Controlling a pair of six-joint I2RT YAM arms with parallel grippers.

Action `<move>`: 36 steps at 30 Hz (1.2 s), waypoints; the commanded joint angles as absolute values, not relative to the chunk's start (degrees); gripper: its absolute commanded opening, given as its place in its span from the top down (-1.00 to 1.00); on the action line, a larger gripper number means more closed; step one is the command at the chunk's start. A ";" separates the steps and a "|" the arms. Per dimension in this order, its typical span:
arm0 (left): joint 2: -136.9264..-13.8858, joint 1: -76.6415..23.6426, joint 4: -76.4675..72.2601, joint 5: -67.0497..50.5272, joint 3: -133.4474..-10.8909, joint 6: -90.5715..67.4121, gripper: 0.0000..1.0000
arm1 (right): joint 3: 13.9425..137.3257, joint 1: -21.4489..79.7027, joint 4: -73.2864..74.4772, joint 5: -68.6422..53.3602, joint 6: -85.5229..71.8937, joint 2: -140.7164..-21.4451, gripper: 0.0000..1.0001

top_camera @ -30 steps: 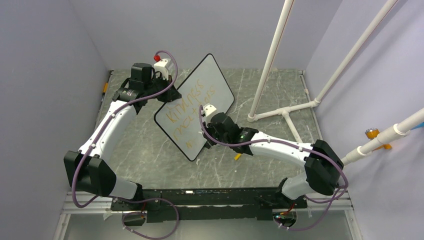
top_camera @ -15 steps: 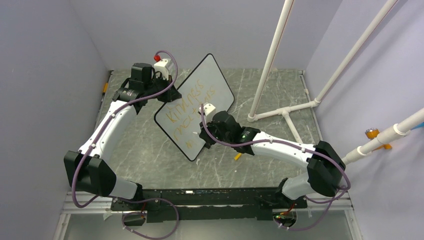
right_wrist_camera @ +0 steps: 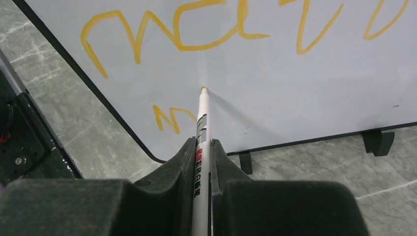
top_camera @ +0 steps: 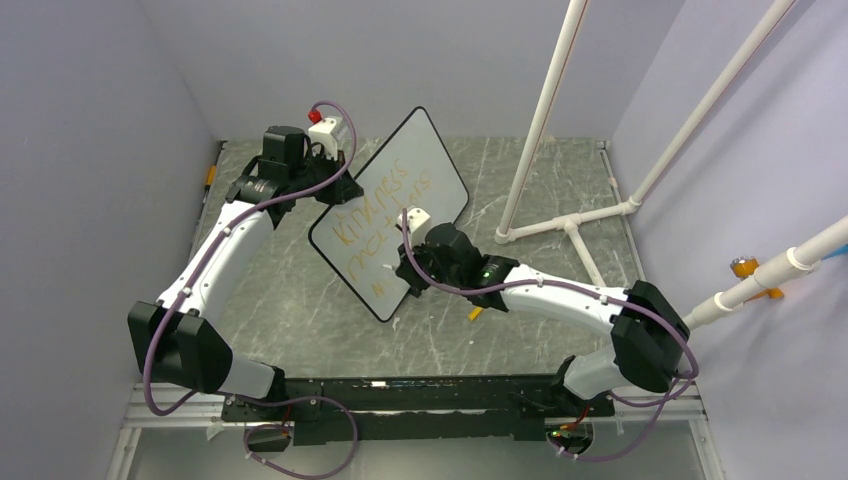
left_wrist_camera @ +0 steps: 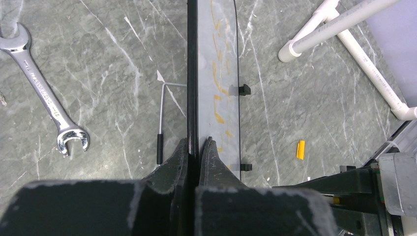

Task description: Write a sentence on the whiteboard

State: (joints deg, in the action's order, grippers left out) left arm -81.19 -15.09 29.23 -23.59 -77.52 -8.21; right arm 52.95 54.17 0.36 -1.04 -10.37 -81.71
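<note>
- Whiteboard (top_camera: 392,200) stands tilted on its edge above the marbled table (top_camera: 290,300). Its black frame is pinched between the pressed-together fingers of the left gripper (left_wrist_camera: 197,143), and the board runs straight ahead of those fingertips.
- The right gripper (right_wrist_camera: 201,147) is clamped on a slim white marker (right_wrist_camera: 201,123), whose barrel sticks out ahead of the fingertips. The orange tip looks to touch the white surface.
- The sentence (right_wrist_camera: 246,35) is orange-yellow lettering. A full line spreads above the marker tip, and a short zigzag stroke lies just left of the barrel, near the board's rounded corner.
- In the top view two fuller lines show beyond the right gripper, the upper one reading roughly "kindness". A third line just beside that gripper is only a few strokes.
- Left of the left gripper, a wrench (left_wrist_camera: 44,93) lies on the table. A hex key (left_wrist_camera: 161,123) lies closer, just beside the board's frame.
- Right of it lie a small yellow cap (left_wrist_camera: 300,149) and, farther ahead, white pipes (left_wrist_camera: 344,29).
</note>
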 commanded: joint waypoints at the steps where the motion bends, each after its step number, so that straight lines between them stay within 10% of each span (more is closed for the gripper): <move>1: -83.32 -15.12 38.61 -9.15 -75.87 1.58 1.00 | 50.89 53.96 -3.14 -1.69 -11.37 -82.26 1.00; 36: -83.50 -15.20 38.68 -8.92 -75.97 1.64 1.00 | 58.02 49.34 1.71 -1.37 -11.14 -84.31 1.00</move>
